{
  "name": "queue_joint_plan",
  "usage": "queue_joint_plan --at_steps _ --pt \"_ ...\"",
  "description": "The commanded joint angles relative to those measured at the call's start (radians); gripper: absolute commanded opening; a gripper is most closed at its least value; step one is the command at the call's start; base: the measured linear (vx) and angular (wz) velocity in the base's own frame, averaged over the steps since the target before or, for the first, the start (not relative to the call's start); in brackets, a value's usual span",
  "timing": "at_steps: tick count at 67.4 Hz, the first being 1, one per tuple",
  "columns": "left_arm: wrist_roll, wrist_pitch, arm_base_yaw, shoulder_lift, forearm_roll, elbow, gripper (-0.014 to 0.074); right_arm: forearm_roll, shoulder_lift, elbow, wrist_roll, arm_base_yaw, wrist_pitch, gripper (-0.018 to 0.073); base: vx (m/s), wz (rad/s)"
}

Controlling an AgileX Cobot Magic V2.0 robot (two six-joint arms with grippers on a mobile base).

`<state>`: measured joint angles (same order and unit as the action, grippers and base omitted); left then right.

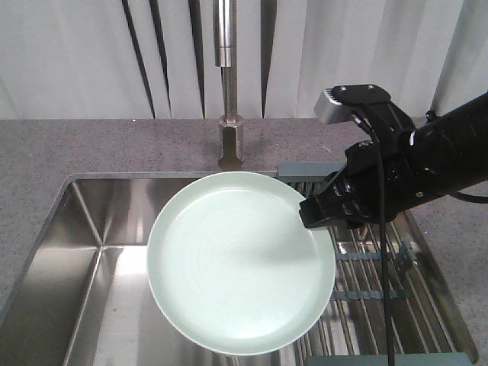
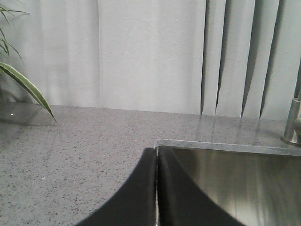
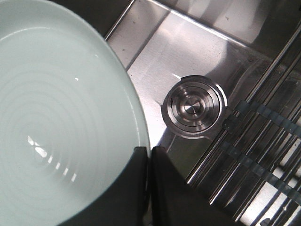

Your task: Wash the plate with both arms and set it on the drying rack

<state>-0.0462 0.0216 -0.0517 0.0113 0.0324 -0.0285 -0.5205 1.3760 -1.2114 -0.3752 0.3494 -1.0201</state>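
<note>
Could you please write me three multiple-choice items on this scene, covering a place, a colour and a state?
1. The plate is: A. over the sink; B. wholly left of it; C. wholly behind it.
2. The plate's colour: A. red; B. pale mint green; C. black.
3. The right gripper is: A. open, empty; B. shut on the plate's rim; C. out of view.
Answers: 1 A, the sink shows beneath it; 2 B, its face is that tint; 3 B, its fingers pinch the rim.
</note>
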Motion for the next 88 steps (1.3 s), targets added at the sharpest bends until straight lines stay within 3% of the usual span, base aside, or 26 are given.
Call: queue_joint_plan --at_steps 1,70,81,88 --pt "-0.006 -0.076 -0.002 0.013 0.003 0.032 -0.0006 -0.037 -0.028 -0.026 -0.007 -0.003 0.031 -0.0001 0.0 0.0" --pt "-0.006 -0.076 -0.002 0.013 0.003 0.032 -0.0006 -0.037 -0.028 -0.026 -0.007 -0.003 0.03 -0.0001 0.0 0.0" --pt "-0.008 -0.179 -0.002 0.013 0.003 0.043 -0.0006 -0.037 -0.028 -0.026 -0.007 -0.003 0.03 -0.0001 0.0 0.0" --pt "-0.008 -0.153 -0.002 0.013 0.003 0.112 -0.0006 -0.037 -0.028 -0.026 -0.007 -0.003 0.03 -0.0001 0.0 0.0"
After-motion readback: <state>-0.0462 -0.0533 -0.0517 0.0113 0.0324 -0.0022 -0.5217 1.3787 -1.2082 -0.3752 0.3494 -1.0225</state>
